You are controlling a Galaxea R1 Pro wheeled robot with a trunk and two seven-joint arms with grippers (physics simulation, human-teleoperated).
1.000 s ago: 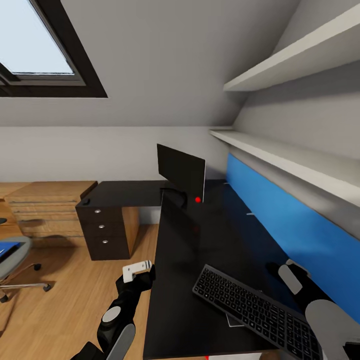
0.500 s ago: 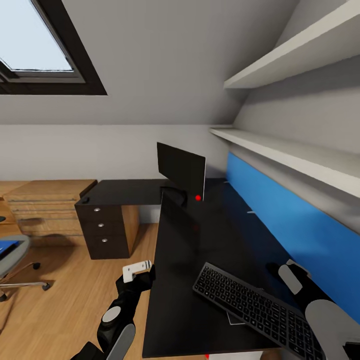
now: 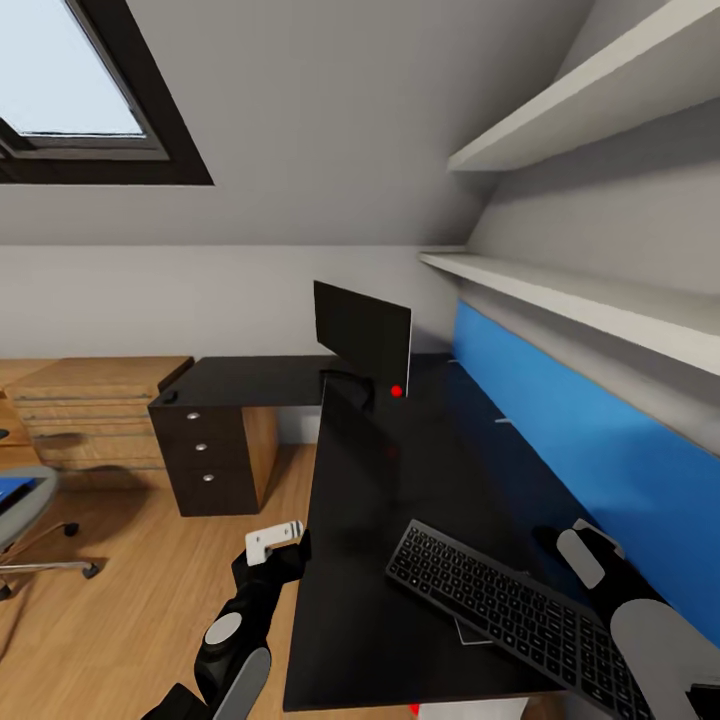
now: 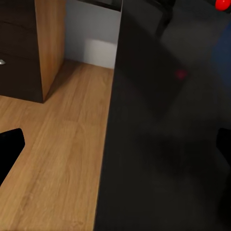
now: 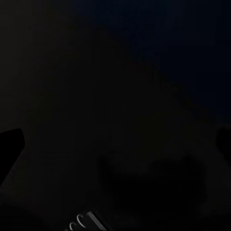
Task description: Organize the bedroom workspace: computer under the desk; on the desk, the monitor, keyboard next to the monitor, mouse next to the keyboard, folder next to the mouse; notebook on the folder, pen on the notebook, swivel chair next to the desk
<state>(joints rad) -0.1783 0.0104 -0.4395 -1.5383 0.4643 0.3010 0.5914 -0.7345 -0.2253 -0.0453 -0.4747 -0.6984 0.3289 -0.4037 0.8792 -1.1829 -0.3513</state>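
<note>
Black keyboard (image 3: 510,612) on desk (image 3: 380,520) — legends unreadable; both tools' fingers apart.

The left arm reaches forward at the near left, forearm raised, its hand (image 3: 285,545) black with a white block on top; in the left wrist view its fingers (image 4: 9,147) stand wide apart. The right arm lies at the near right, its hand (image 3: 560,545) dark, fingers spread.
</note>
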